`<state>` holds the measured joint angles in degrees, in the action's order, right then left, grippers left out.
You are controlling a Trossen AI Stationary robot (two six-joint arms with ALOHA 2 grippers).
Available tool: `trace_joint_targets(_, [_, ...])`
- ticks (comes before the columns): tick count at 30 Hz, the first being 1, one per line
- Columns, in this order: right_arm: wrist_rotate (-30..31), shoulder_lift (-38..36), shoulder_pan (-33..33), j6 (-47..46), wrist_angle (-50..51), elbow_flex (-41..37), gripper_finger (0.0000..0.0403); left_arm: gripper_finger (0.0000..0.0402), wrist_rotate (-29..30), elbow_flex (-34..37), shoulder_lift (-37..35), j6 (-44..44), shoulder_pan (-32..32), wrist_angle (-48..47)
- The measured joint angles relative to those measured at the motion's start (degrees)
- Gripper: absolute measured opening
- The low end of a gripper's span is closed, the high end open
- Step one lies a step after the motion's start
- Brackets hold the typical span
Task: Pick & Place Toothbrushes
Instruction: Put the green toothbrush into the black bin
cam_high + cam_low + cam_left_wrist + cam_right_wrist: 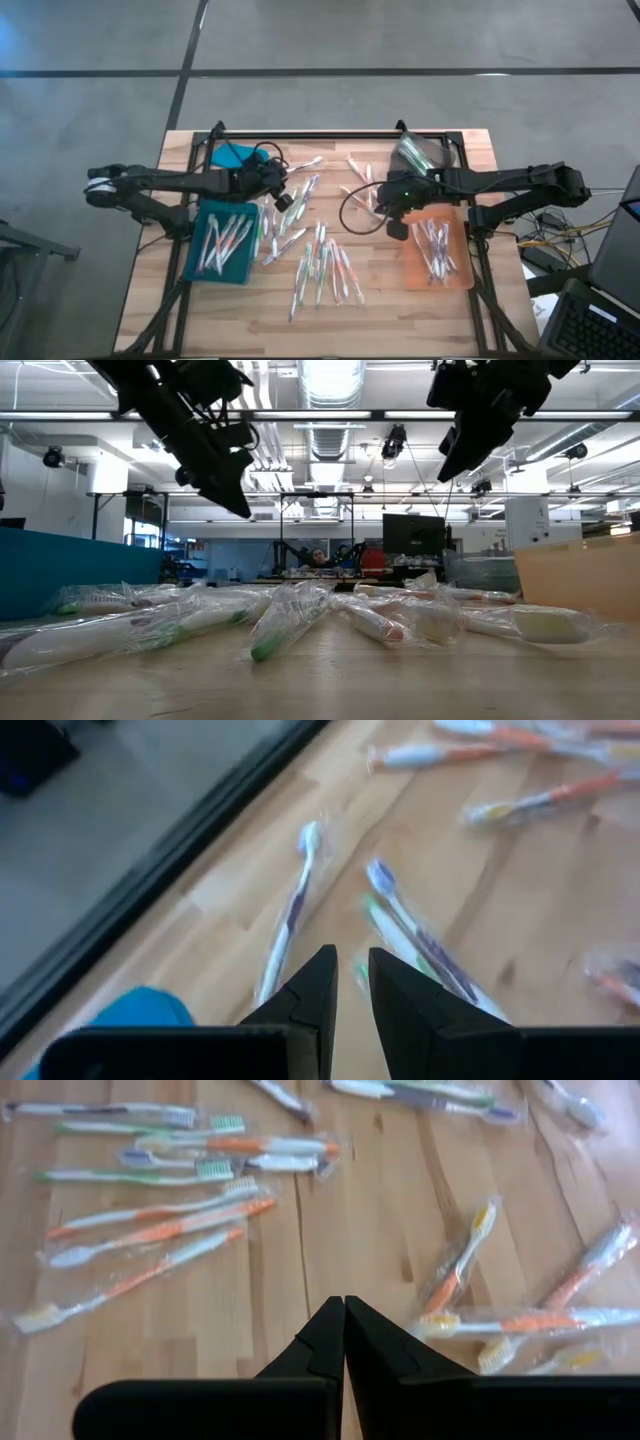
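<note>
Loose toothbrushes (322,268) in clear wrappers lie scattered flat on the wooden table (400,315); more lie in a teal tray (196,262) and an orange tray (412,272). My left gripper (285,200) hangs above the toothbrushes near the teal tray's far right corner, fingers a narrow gap apart and empty (352,965). A purple-handled toothbrush (290,910) lies just beyond it. My right gripper (397,228) hovers by the orange tray's far left corner, shut and empty (345,1305). In the low view both grippers (240,508) (447,472) are well above the toothbrushes (290,622).
A black frame (320,134) runs along the table's far edge. A teal object (232,155) and a clear bin (420,155) lie in the far corners. A black cable (352,205) loops near my right gripper. Bare wood shows along the near edge.
</note>
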<state>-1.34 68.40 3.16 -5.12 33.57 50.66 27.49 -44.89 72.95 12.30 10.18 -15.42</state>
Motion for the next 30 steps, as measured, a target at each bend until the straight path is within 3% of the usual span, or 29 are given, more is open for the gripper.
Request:
trace_joint_targets(7, [0.3, 0.0, 0.0, 0.2, -4.5, -0.6, 0.0008, 0.0067, -0.9, -0.3, 0.0, 10.0, 0.2, -1.1])
trace_joint_targets(14, [3.0, 0.0, 0.2, 3.6, -5.4, 1.0, 0.0008, 0.0067, -2.7, -0.2, 0.0, 14.6, 0.4, -5.1])
trace_joint_targets(25, [3.0, 0.0, 0.2, 4.2, -5.7, 2.2, 0.0008, 0.0067, -4.3, -1.3, 7.4, 14.1, 0.3, -5.3])
trace_joint_targets(30, [3.0, 0.0, 0.2, 4.2, -5.4, 2.2, 0.0008, 0.0067, -7.9, -4.2, 12.3, 13.0, 0.3, -5.1])
